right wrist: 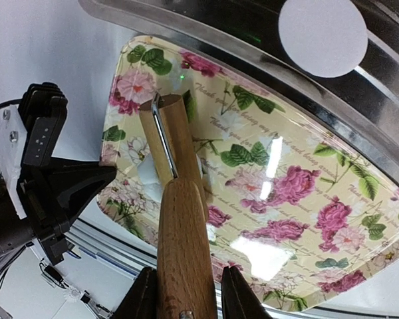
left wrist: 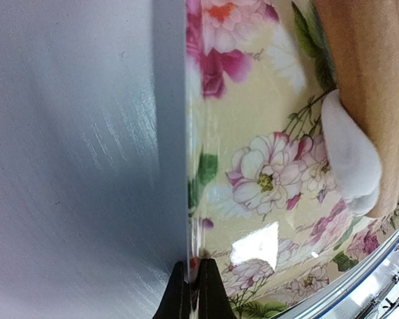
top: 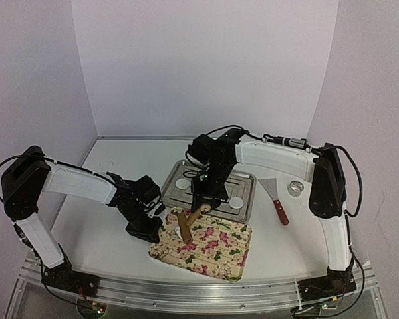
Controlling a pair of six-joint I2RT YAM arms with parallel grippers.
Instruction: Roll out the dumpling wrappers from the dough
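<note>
A wooden rolling pin [top: 194,216] [right wrist: 171,136] lies tilted across the left end of a floral board [top: 213,251] [right wrist: 306,153]. My right gripper [top: 205,199] [right wrist: 188,299] is shut on its handle. Under the roller sits a small white piece of dough [top: 185,232] [left wrist: 349,156] [right wrist: 148,174], partly hidden by the wood. My left gripper [top: 146,230] [left wrist: 194,292] is shut on the board's left edge [left wrist: 189,199]. Three dumpling wrappers [top: 181,184] [top: 236,202] lie flat in the metal tray [top: 243,183] behind the board; one wrapper [right wrist: 322,33] shows in the right wrist view.
A scraper with a reddish handle [top: 276,201] lies right of the metal tray. A metal ring cutter [top: 295,188] stands beside it. The left arm's black wrist [right wrist: 53,186] is close to the board's left side. Purple walls enclose the table.
</note>
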